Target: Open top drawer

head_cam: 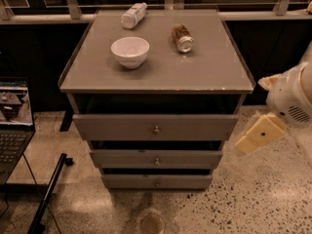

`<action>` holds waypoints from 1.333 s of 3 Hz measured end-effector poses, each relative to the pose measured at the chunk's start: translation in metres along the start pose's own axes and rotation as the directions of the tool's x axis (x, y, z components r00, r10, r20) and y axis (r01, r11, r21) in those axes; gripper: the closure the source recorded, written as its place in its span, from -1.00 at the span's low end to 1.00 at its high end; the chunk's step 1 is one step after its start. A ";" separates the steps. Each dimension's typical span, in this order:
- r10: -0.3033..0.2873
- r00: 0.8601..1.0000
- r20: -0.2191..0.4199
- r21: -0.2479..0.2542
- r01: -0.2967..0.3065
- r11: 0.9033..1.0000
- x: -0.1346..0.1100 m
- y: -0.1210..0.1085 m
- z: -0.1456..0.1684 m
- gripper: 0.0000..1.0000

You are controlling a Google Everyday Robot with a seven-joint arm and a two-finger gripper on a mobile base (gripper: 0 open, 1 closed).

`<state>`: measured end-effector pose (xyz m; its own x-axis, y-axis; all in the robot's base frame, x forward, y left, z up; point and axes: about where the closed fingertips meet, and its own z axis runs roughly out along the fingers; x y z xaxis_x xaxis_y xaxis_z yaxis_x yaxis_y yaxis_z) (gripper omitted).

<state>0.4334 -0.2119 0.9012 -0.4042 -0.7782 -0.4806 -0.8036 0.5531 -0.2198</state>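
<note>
The top drawer point(195, 126) is the widest grey-brown front of the cabinet, with a small round metal knob point(156, 129) at its centre. A dark gap shows above its front, under the cabinet top. My gripper point(258, 134) is the cream piece at the end of the white arm point(292, 94). It hangs to the right of the cabinet, level with the top drawer's right end and apart from it, touching nothing. Two narrower drawer fronts point(156, 158) lie below.
On the cabinet top point(209, 67) stand a white bowl point(129, 51), a lying plastic bottle point(133, 14) and a lying can point(182, 37). An open laptop point(14, 116) is at the left, a black pole point(48, 194) on the speckled floor.
</note>
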 end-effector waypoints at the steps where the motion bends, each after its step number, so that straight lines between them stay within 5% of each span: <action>1: 0.104 0.991 0.087 0.048 -0.108 0.993 -0.001 -0.016 0.036 -1.00; 2: 0.095 0.986 0.137 0.121 -0.111 0.986 -0.013 -0.036 0.031 -0.64; 4: 0.094 0.986 0.137 0.121 -0.111 0.986 -0.013 -0.035 0.031 0.28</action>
<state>0.4807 -0.2122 0.8885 -0.4147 -0.6746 -0.6107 -0.6951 0.6679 -0.2658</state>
